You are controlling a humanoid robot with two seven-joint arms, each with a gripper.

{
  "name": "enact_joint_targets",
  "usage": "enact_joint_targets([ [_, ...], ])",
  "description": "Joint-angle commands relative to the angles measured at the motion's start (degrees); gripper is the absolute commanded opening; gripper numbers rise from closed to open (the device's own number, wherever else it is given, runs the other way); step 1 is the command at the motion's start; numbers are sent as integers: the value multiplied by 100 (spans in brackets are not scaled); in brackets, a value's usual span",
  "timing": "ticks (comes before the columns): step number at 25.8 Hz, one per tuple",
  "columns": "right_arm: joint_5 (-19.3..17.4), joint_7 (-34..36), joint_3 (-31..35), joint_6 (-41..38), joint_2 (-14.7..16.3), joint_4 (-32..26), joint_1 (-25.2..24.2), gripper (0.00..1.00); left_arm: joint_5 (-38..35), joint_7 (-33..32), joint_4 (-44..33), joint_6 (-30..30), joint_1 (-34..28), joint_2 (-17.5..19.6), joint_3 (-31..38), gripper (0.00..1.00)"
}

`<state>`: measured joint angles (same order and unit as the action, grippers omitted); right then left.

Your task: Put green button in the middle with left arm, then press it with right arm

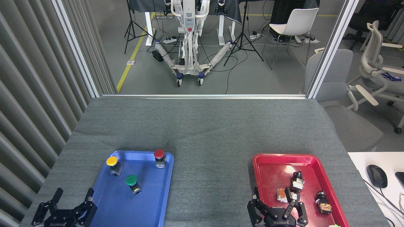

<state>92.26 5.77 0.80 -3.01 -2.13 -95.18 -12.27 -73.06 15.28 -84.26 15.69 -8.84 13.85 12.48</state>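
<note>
While the green button (131, 182) is seen untouched, beyond the spread left gripper (68, 201), nothing is done; the right gripper (277, 201) is likewise spread, empty.

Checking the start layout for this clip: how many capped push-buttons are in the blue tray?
3, all standing in the blue tray: the yellow button at its far left corner, the red button at its far right corner, the green button near the middle. None looks hidden.

Both arms cut off by bottom edge, only the left gripper (64, 208) and right gripper (277, 206) show. Right gripper's fingers cover part of red tray (262, 176); small parts in it too small to ID. Blue tray (167, 189) near end cropped. Mouse (377, 176) fully in view; desk right corner cropped.
</note>
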Motion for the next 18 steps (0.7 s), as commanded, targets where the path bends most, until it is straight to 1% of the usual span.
enact_joint_targets([
  [1, 20, 3, -1, 11, 2, 0, -4, 100, 46, 72, -37, 57, -100, 39, 52, 100],
  [3, 20, 3, -1, 11, 2, 0, -4, 100, 90, -16, -37, -14, -39, 21, 123, 99],
  [8, 20, 3, -1, 20, 2, 0, -4, 100, 160, -280, 59, 57, 128, 74, 114, 99],
  [11, 20, 3, -1, 20, 2, 0, -4, 100, 160, -289, 165, 74, 172, 74, 105, 99],
  [15, 29, 3, -10, 20, 11, 0, -4, 100, 160, -280, 121, 83, 155, 74, 105, 99],
  [18, 29, 3, -10, 20, 2, 0, -4, 100, 204, -289, 191, 188, 199, 83, 105, 99],
])
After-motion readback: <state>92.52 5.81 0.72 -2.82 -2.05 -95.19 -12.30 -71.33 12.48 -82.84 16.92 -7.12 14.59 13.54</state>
